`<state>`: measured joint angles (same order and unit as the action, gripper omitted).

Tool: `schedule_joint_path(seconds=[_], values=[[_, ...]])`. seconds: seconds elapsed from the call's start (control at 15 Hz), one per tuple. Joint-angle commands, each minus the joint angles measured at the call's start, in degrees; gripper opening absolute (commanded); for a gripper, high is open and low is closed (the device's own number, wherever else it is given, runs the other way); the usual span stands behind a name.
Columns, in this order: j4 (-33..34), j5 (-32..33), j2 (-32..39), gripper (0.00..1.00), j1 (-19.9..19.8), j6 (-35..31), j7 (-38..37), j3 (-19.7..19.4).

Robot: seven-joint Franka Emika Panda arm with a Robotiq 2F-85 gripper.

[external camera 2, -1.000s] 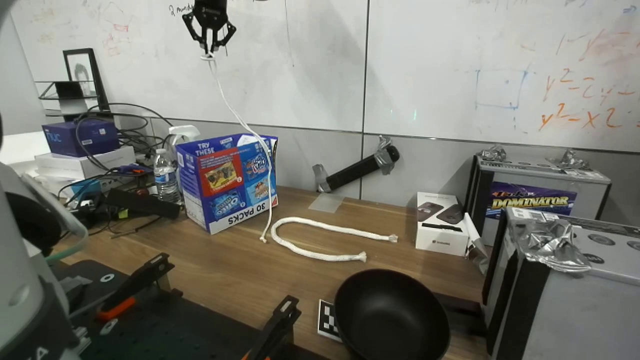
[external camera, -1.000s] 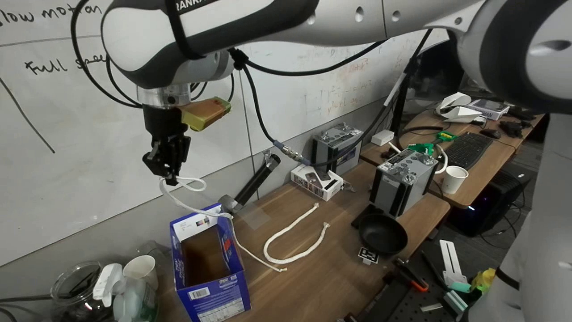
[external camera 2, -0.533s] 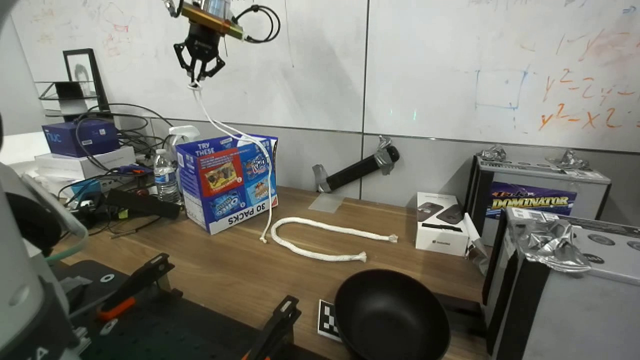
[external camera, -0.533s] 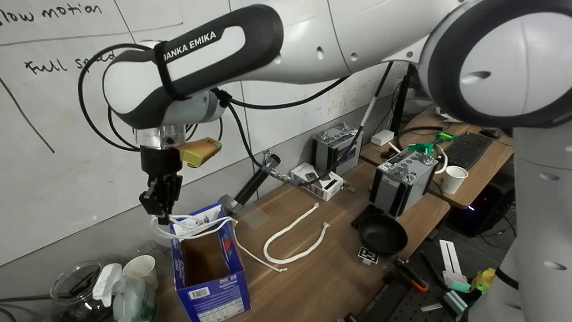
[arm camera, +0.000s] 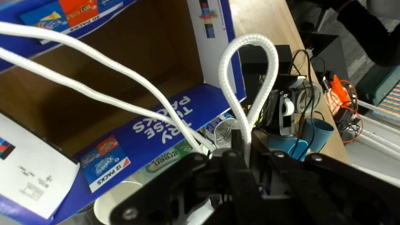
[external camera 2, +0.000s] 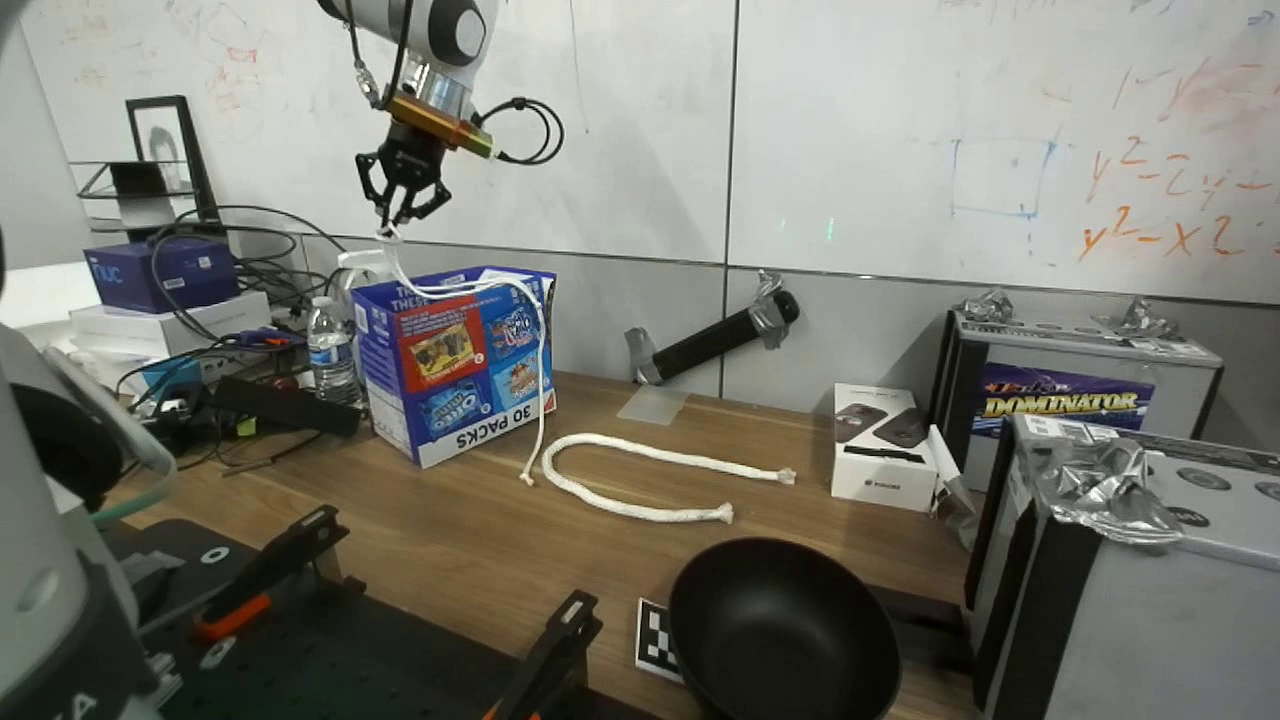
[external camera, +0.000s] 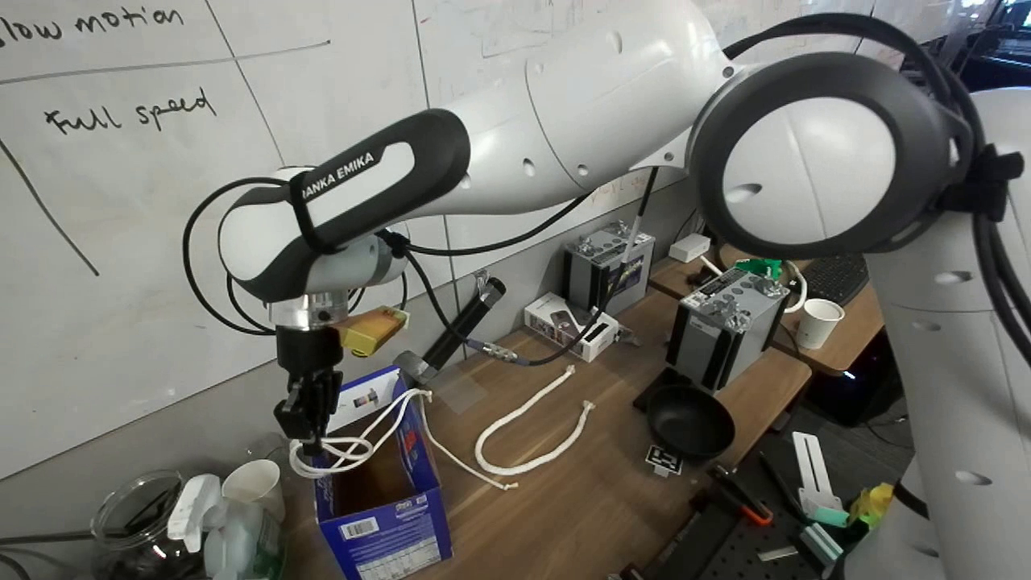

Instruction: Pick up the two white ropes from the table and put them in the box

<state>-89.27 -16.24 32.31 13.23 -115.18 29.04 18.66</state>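
My gripper [external camera: 312,449] is shut on one thin white rope [external camera: 354,453] just above the left rim of the blue box [external camera: 403,524]. In an exterior view my gripper [external camera 2: 390,228] is above the box's [external camera 2: 465,405] left end. In the wrist view my gripper [arm camera: 247,142] appears beside the box's opening, with a rope loop [arm camera: 252,37] rising from between the fingers. The rope's other strands cross the opening and hang over the box's right wall, with one end on the table [external camera 2: 480,530]. A thicker white rope [external camera 2: 640,513] lies in a U on the table [external camera: 564,507].
A black bowl [external camera: 685,427] stands on the table. A spray bottle [external camera: 229,532], a paper cup [external camera: 256,483] and a water bottle [external camera 2: 332,355] stand close to the box. A black tube [external camera 2: 710,340] is taped to the wall behind. Grey batteries [external camera: 725,330] stand further right.
My gripper has moved down from high above the box to near its rim. The held rope has sunk and gathered in loops over the opening. The thicker rope and box have not moved.
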Motion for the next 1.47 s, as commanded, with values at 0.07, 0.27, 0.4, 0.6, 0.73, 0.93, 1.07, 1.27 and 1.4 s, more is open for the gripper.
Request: schedule_joint_path(seconds=[0.07, 0.27, 0.4, 0.6, 0.73, 0.93, 1.07, 1.27, 1.4], values=[[2.4, -1.6, 3.1, 0.03, -1.5, 0.0, 1.5, 1.3], [2.5, -1.7, 4.1, 0.03, -1.9, -0.1, 1.7, 1.4], [2.6, -1.8, 4.6, 0.03, -2.2, -0.2, 1.8, 1.5], [2.8, -1.7, 5.2, 0.03, -2.5, -0.1, 2.0, 1.6], [2.9, -1.6, 5.1, 0.33, -2.7, 0.2, 1.7, 1.6], [2.9, -1.7, 5.2, 0.56, -2.9, 0.3, 1.8, 1.7], [2.6, -1.5, 4.7, 0.70, -2.9, 0.2, 1.5, 1.5], [0.0, -0.5, 1.8, 0.94, -3.0, -0.7, -0.5, 0.5], [-2.1, 0.1, -0.5, 1.00, -3.3, -1.6, -1.6, -0.4]])
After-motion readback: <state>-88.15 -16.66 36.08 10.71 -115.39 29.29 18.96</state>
